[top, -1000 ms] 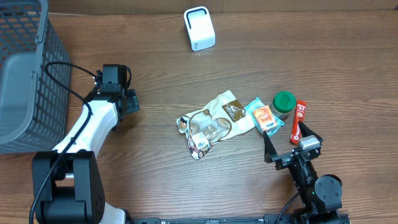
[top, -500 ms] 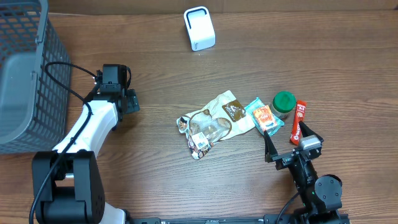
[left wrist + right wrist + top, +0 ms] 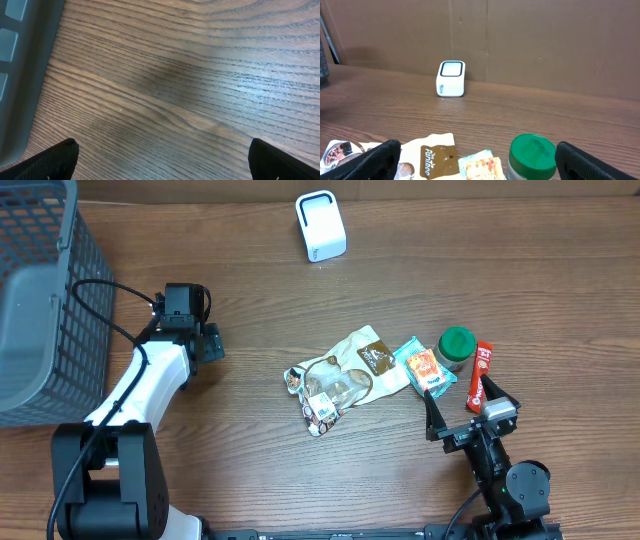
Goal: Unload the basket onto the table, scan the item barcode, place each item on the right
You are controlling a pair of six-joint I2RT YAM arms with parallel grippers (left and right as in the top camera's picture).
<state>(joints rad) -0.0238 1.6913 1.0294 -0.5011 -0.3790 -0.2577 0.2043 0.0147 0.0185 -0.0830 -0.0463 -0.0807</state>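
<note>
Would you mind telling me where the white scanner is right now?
In the overhead view the white scanner stands near the far edge of the table, roughly midway across, beyond the snack packets and green-lidded jar.

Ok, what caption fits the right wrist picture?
Open right gripper looks past a green-lidded jar toward the small white scanner box on the brown wooden table.

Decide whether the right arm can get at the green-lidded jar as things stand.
Probably yes: the open right gripper faces the green-lidded jar close ahead, with nothing blocking it.
</note>
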